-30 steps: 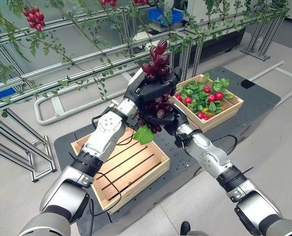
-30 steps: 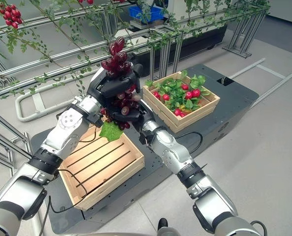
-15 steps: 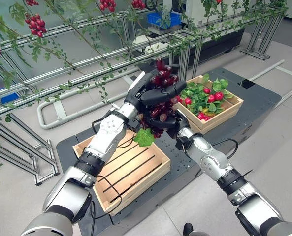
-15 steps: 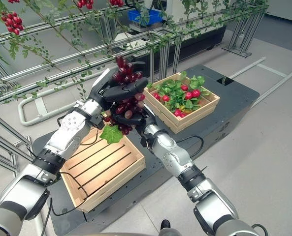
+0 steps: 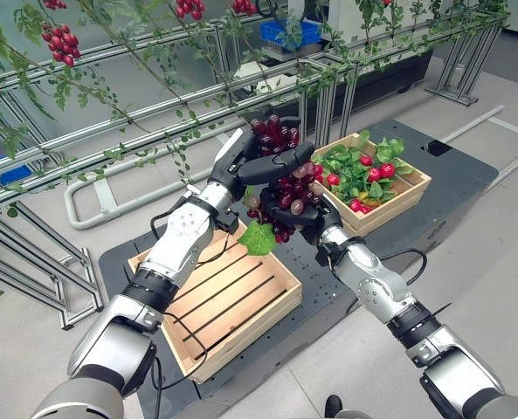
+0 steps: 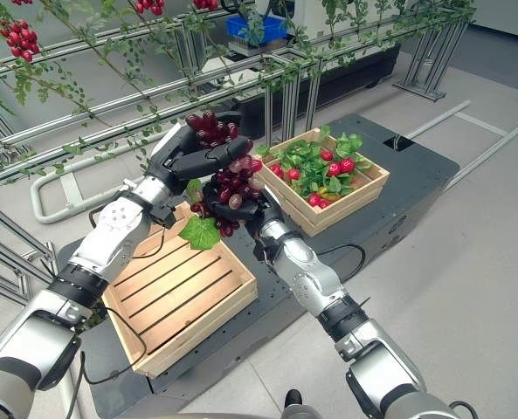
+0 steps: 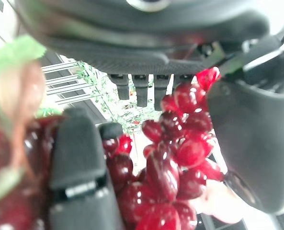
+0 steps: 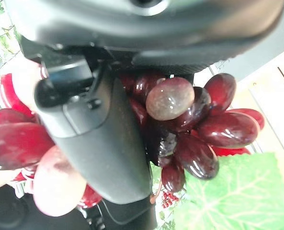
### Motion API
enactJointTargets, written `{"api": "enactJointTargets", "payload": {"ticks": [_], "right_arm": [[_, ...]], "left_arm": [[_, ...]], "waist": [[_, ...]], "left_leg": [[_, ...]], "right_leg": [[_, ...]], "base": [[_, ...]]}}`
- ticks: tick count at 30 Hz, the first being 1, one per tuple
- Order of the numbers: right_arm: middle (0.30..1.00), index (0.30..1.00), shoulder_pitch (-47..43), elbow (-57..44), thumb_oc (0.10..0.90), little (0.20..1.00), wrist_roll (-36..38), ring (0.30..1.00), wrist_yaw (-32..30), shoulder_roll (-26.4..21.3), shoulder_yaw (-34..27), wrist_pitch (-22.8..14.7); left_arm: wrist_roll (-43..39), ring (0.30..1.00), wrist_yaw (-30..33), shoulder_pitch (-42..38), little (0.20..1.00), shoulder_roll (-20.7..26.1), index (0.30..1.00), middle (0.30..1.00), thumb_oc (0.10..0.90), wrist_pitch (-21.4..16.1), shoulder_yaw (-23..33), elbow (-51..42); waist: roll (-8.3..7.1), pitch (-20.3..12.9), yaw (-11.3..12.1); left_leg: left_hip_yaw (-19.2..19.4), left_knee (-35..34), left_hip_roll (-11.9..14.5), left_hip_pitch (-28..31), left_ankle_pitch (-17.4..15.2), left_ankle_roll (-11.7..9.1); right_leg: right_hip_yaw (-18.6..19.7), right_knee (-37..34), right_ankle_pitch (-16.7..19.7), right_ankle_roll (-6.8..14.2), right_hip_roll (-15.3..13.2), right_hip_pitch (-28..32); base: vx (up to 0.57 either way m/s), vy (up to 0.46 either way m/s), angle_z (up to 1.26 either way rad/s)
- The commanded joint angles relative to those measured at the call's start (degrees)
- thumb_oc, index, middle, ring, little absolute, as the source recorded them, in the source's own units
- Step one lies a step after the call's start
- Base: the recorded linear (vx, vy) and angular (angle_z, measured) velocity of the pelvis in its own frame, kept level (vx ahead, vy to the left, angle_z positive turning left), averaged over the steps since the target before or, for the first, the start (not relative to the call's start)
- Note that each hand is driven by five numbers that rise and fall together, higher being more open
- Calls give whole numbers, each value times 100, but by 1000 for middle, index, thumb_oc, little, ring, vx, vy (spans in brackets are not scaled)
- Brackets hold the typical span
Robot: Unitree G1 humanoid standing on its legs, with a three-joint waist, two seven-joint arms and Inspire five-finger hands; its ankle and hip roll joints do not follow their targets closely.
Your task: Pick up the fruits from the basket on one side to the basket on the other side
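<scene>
A bunch of dark red grapes (image 5: 274, 138) with a green leaf (image 5: 257, 237) hangs in the air above the gap between two wooden crates. My right hand (image 5: 307, 218) is shut on the lower half of the grapes (image 8: 204, 124), its thumb (image 8: 108, 139) pressed across them. My left hand (image 5: 234, 170) is open beside the top of the bunch (image 7: 180, 143) with straight fingers; its thumb (image 5: 276, 166) lies over the front. The left crate (image 5: 134, 258) is empty. The right crate (image 5: 400, 203) holds red fruits (image 5: 376, 171) among green leaves.
Both crates stand on a dark platform (image 5: 468, 179). Behind them runs a metal rail frame (image 5: 110, 122) hung with leafy vines and red berry clusters (image 5: 59, 39). A blue bin (image 5: 285, 30) sits far back.
My left hand's fingers have uncurled from the bunch and now stand straight beside its top. The right hand still holds the grapes, and the bunch has shifted a little to the right.
</scene>
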Motion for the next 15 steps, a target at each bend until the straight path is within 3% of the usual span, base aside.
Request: {"api": "enactJointTargets", "payload": {"ticks": [1, 10, 15], "right_arm": [[300, 300, -460, 22, 400, 300, 351, 300, 242, 408, -790, -1037], [300, 300, -353, 124, 400, 300, 399, 300, 274, 345, -827, -1067], [300, 300, -272, 151, 400, 300, 417, 300, 285, 258, -896, -1113]], "left_arm": [[-189, 900, 92, -846, 900, 420, 900, 900, 800, -709, 270, 158], [-327, 900, 228, -958, 900, 569, 900, 900, 800, -818, 345, -3], [-167, 900, 765, -926, 900, 666, 900, 900, 800, -925, 512, 56]], "waist": [[-118, -675, 35], [-94, -686, 10], [-85, -686, -16]], "left_leg": [[-221, -11, -201, -426, -42, 151], [-182, -11, -175, -421, -31, 127], [-155, -11, -149, -430, -23, 105]], "right_leg": [[-28, 10, -600, -132, -167, 382], [-9, 10, -599, -133, -157, 377], [0, 10, -602, -141, -148, 355]], "base": [[0, 0, 0], [0, 0, 0], [3, -4, -3]]}}
